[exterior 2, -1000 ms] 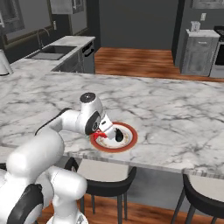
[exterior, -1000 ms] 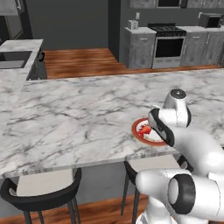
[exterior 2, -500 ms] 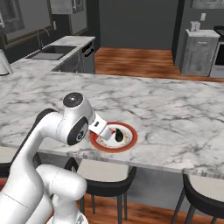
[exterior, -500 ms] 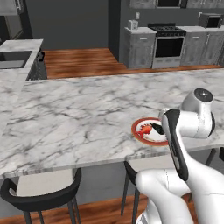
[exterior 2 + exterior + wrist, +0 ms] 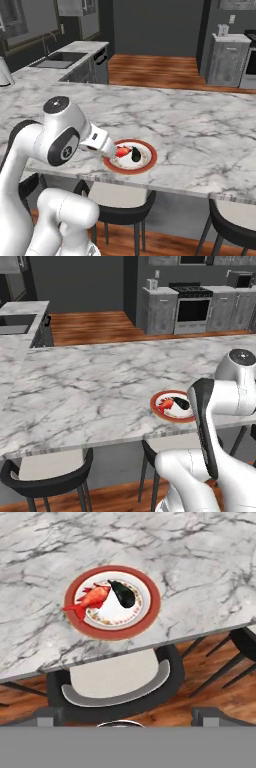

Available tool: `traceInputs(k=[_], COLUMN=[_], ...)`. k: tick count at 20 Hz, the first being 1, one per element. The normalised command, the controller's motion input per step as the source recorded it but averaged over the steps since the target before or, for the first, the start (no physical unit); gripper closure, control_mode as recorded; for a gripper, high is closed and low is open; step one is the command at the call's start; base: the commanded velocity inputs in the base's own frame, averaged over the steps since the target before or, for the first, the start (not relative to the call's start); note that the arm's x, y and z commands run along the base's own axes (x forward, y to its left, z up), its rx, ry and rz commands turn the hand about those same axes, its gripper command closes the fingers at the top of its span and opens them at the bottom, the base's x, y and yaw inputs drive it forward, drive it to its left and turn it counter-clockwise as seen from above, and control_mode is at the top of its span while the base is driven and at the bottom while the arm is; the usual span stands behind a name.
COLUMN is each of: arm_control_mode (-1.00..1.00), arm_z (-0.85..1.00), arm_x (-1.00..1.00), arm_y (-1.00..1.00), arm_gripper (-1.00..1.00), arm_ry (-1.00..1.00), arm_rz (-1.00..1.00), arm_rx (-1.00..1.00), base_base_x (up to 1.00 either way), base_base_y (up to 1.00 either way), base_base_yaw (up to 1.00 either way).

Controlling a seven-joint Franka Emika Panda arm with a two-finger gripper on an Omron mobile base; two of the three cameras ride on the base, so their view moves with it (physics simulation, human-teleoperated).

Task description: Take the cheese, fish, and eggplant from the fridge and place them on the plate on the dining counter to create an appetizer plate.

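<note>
The plate (image 5: 153, 603), white with a red-brown rim, sits near the front edge of the dining counter (image 5: 200, 567). On it lie the reddish fish (image 5: 93, 597) and, touching its right side, the dark eggplant (image 5: 123, 593). Both base views show the same plate (image 5: 156, 409) (image 5: 131, 171) with the fish (image 5: 167, 403) (image 5: 122, 150) and eggplant (image 5: 181, 404) (image 5: 136, 154). My gripper (image 5: 130, 717) hangs open above and in front of the counter edge, its fingertips (image 5: 50, 715) wide apart and holding nothing. The cheese and the fridge are out of view.
A black round-backed stool (image 5: 117, 682) stands under the counter edge right below the plate, with others (image 5: 47, 476) (image 5: 232, 220) to either side. My own white arm (image 5: 220, 401) hides the counter's right end in the left base view. A sink counter (image 5: 65, 57) lies far left.
The hand has lifted off the plate and pulled back towards the counter's front edge. The eggplant now lies free on the plate beside the fish.
</note>
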Motion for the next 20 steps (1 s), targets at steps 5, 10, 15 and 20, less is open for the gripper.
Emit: traceInputs(k=[5,10,15,20], arm_control_mode=[-1.0,1.0,1.0,1.0], arm_z=[0.32,0.01,0.0,0.0], arm_x=[-0.9,-0.79,0.0,0.0], arm_y=[0.06,-0.13,0.0,0.0], arm_gripper=[-1.0,-1.0,-1.0,-1.0], arm_ry=[-0.02,-0.05,0.0,0.0], arm_rz=[0.0,0.01,0.0,0.0], arm_rx=[-0.17,-0.02,0.0,0.0], base_base_x=[0.0,-0.19,-0.85,-0.17], base_base_y=[0.0,-0.08,-0.78,-1.0], base_base_yaw=[0.0,0.0,0.0,-0.05])
